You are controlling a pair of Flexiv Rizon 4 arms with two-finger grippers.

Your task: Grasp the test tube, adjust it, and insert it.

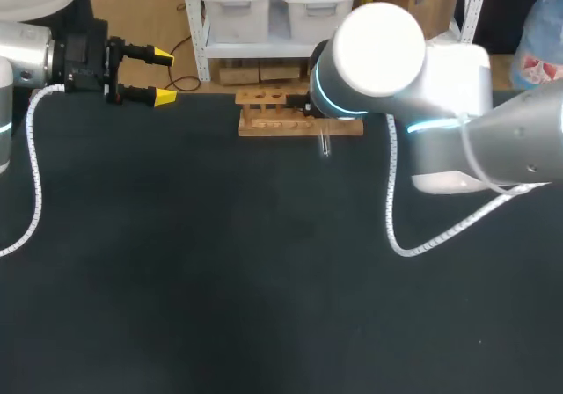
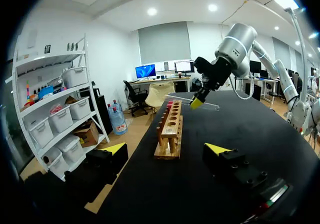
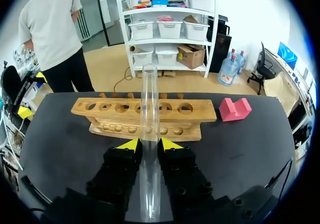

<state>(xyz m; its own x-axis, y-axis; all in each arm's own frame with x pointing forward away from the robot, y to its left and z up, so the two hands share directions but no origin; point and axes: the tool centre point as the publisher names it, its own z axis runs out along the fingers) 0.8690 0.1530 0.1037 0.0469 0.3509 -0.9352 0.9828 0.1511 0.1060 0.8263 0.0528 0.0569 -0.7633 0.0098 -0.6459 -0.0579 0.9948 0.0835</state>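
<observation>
Clear glass test tube point(image 3: 149, 104) is lying nearly level, pinched in the right gripper point(image 3: 149, 145), pointing at the wooden rack point(image 3: 100, 107) just ahead.

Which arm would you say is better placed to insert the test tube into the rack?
Right: the right gripper is shut on the test tube close by the wooden rack, while the left gripper is open, empty and farther off.

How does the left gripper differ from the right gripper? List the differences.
The left gripper is open and empty; the right gripper is shut on the test tube. The left gripper sits at the far-left edge of the table, apart from the wooden rack; the right gripper is close to the rack. Both have yellow-tipped fingers.
</observation>
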